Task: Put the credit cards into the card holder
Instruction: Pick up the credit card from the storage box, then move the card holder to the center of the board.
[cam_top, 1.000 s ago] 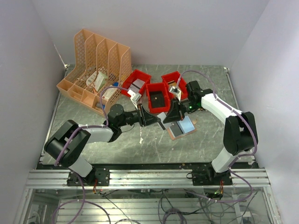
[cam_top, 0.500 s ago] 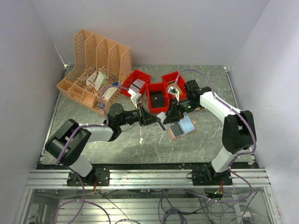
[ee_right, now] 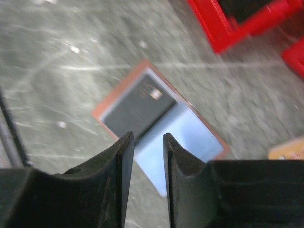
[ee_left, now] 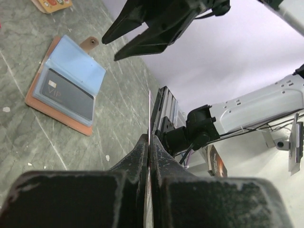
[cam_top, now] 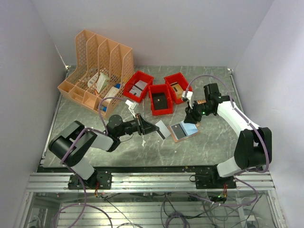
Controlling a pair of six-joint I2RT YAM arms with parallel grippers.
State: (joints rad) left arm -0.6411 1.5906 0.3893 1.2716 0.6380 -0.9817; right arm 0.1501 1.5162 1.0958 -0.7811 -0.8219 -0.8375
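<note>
Card holder (cam_top: 184,130) first: you will find it lying open and flat on the green marbled table (cam_top: 118,156), right of centre and just on the near side of the red bins (cam_top: 159,99). Its salmon-pink cover faces down and a pale blue sleeve (cam_top: 191,127) faces up. A dark card (cam_top: 178,129) already sits in the left half of the holder. In the left wrist view the snap tab (ee_left: 90,42) sticks out from the holder's far edge.

Your left gripper (cam_top: 155,128) is raised above the table, just left of the holder. Its fingers are pressed together on a pale credit card (cam_top: 163,129). In the left wrist view that card (ee_left: 149,109) stands edge-on, straight up out of the pinch. The card's free end points toward the holder but is apart from it.

Your right gripper (cam_top: 189,116) is over the far side of the holder. Its fingers (ee_right: 124,161) are spread, with nothing between them. The right wrist view looks down through that gap onto the blue sleeve and the dark card.

An orange lattice file rack (cam_top: 99,61) stands at the far left, well apart from both grippers.
</note>
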